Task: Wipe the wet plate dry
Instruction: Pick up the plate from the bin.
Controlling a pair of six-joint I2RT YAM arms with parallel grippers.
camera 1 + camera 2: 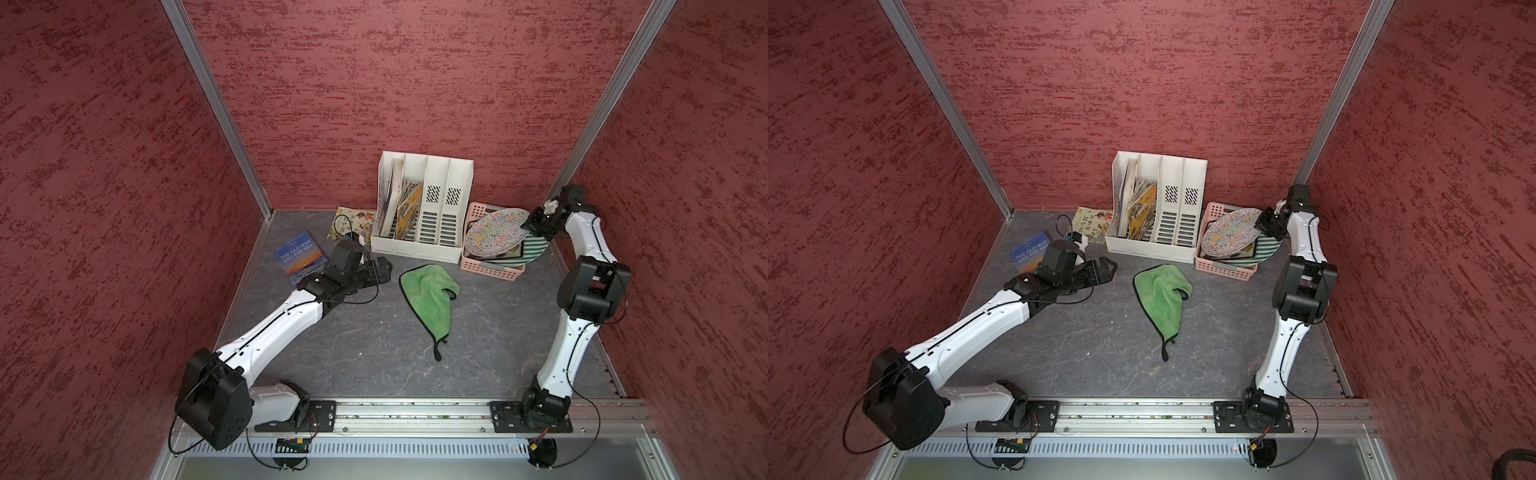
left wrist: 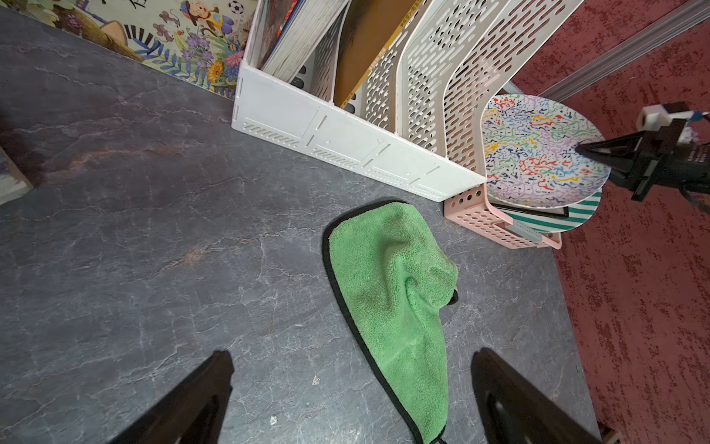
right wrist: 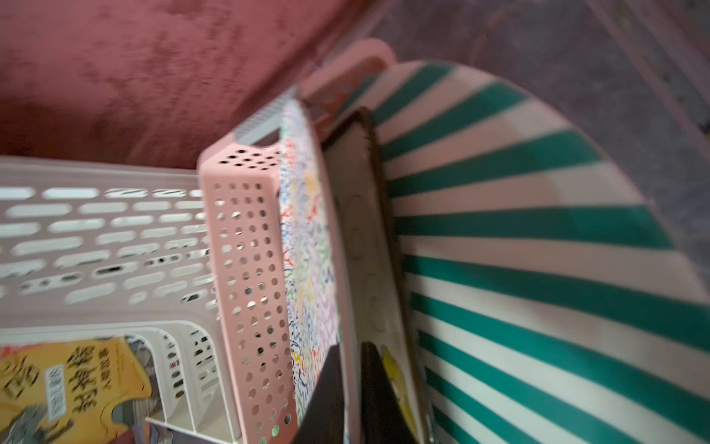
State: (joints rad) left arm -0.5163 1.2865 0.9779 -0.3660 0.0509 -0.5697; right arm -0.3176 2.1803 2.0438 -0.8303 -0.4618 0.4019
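Now R gripper [image 1: 528, 226] pinched on plate [image 1: 494, 235] rim, L gripper [image 1: 385, 268] spread over bare tabletop [image 1: 353, 332] beside cloth [image 1: 430, 299].

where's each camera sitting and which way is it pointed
top views: high above the front rail, looking down at the table; the left arm and right arm show whole.
left wrist: above the table, facing the green cloth and white file rack; the open left gripper shows.
right wrist: beside the pink basket, facing the striped plate; the right gripper is shut on the squiggle plate.
shared: all four show the squiggle plate and basket.
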